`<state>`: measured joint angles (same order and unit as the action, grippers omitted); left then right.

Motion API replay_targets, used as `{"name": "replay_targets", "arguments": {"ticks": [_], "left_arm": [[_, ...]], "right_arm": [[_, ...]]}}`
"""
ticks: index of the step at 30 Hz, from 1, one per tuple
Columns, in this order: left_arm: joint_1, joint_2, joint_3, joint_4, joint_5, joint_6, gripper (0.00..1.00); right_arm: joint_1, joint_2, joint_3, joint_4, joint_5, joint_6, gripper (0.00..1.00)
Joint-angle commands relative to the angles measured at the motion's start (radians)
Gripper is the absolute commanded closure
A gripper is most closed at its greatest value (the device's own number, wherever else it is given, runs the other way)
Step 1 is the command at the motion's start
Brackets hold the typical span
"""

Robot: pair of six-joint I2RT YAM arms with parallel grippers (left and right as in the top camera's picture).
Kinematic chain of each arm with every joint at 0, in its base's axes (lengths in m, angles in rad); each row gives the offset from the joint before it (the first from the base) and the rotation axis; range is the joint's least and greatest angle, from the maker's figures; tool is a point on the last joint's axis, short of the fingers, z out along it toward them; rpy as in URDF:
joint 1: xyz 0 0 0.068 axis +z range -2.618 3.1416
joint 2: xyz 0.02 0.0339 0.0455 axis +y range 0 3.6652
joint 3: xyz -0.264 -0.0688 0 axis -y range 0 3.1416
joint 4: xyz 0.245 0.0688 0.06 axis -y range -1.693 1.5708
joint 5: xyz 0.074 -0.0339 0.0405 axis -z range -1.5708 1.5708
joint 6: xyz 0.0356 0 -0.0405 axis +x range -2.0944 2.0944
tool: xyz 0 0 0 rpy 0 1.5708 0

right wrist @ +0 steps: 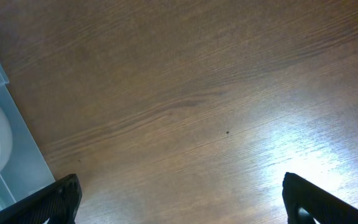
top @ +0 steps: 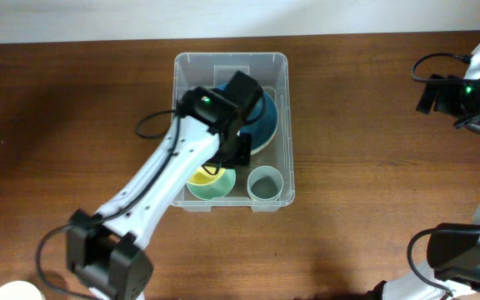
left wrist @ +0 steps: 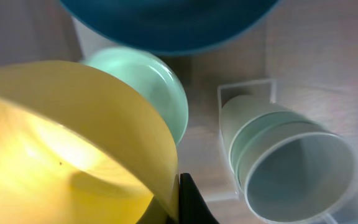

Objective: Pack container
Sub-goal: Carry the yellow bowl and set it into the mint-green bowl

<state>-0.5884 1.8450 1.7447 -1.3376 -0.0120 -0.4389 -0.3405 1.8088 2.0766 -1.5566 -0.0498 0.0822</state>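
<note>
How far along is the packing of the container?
Done: blue bowl, mint bowl and pale cup are inside the container. In hand: the left gripper is at the yellow bowl, grip unclear. Left: a white item outside, perhaps. The right gripper is open.
</note>
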Motion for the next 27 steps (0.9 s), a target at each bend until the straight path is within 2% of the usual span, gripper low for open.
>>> {"name": "replay_targets", "arguments": {"ticks": [1, 2, 5, 6, 8, 9, 13, 17, 21, 24, 27], "left_arm": [[-0.007, 0.068, -0.016, 0.011, 0.043, -0.020, 0.92], [-0.008, 0.084, -0.016, 0.016, 0.043, -0.020, 0.87], [-0.007, 0.110, -0.016, 0.016, 0.043, -0.020, 0.86], [-0.008, 0.118, -0.016, 0.016, 0.043, -0.020, 0.83], [-0.007, 0.122, -0.016, 0.016, 0.044, -0.020, 0.69], [-0.007, 0.122, -0.016, 0.014, 0.043, -0.020, 0.68], [-0.004, 0.093, -0.010, 0.013, 0.026, -0.021, 0.68], [0.006, 0.001, 0.005, 0.013, -0.082, -0.043, 0.67], [0.041, -0.106, 0.009, 0.031, -0.135, -0.043, 0.59], [0.063, -0.131, 0.008, 0.040, -0.116, -0.042, 0.66], [0.053, -0.111, 0.007, 0.050, -0.108, -0.042, 0.67]], "right_arm": [[0.000, -0.031, -0.002, 0.000, 0.001, 0.000, 0.01], [0.000, -0.031, -0.002, 0.000, 0.001, 0.000, 0.01], [0.000, -0.031, -0.002, 0.000, 0.001, 0.000, 0.01], [0.000, -0.031, -0.002, 0.000, 0.001, 0.000, 0.01], [0.000, -0.031, -0.002, 0.000, 0.001, 0.000, 0.01], [0.000, -0.031, -0.002, 0.000, 0.001, 0.000, 0.01], [0.000, -0.031, -0.002, 0.000, 0.001, 0.000, 0.01], [0.000, -0.031, -0.002, 0.000, 0.001, 0.000, 0.01], [0.000, -0.031, -0.002, 0.001, 0.001, 0.000, 0.01], [0.000, -0.031, -0.002, 0.000, 0.001, 0.000, 0.01], [0.001, -0.031, -0.002, 0.000, 0.001, 0.000, 0.01]]}}
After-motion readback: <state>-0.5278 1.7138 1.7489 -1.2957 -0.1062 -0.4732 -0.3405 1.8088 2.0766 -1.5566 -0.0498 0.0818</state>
